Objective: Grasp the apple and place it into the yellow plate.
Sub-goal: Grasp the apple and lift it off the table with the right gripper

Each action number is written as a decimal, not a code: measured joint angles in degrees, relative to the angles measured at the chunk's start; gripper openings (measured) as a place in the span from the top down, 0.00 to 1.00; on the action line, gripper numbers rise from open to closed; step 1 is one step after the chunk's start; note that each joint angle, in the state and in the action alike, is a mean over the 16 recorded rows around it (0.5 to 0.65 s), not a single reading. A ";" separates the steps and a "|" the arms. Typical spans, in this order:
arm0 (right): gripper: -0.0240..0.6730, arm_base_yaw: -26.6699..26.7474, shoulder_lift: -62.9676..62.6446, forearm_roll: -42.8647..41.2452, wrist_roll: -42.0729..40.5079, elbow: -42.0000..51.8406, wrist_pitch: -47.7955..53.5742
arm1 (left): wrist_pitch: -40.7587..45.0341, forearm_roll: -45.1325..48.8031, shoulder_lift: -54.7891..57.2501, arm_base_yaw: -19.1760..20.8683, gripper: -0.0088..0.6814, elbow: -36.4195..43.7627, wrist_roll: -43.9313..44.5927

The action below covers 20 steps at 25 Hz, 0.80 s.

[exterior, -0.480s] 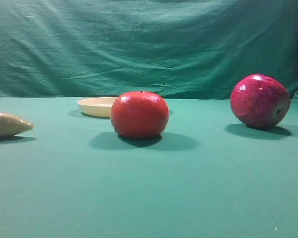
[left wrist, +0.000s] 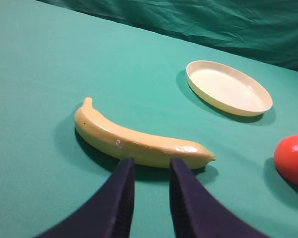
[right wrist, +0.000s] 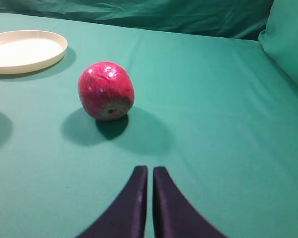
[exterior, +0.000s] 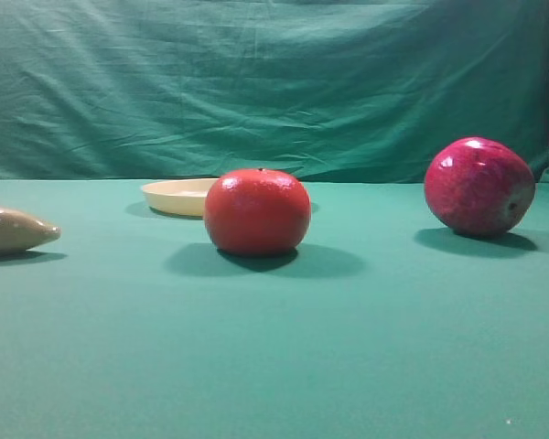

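Apple [right wrist: 106, 90]: sitting on the green cloth [right wrist: 213, 99], apart from the yellow plate [right wrist: 25, 50]. Right gripper [right wrist: 148, 173]: hanging closed, empty, short of it. Left gripper [left wrist: 151, 168]: slightly parted, empty, hovering beside banana [left wrist: 139, 141].

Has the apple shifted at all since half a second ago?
No. The apple sits where it was, right of the orange-red fruit and the yellow plate.

glossy crimson apple [right wrist: 106, 91] on its side, well apart from empty yellow plate [right wrist: 25, 50].
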 joint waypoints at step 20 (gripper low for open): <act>0.97 -0.02 0.00 6.06 0.00 -0.26 -8.33 | 0.00 0.00 0.00 0.00 0.76 0.00 0.00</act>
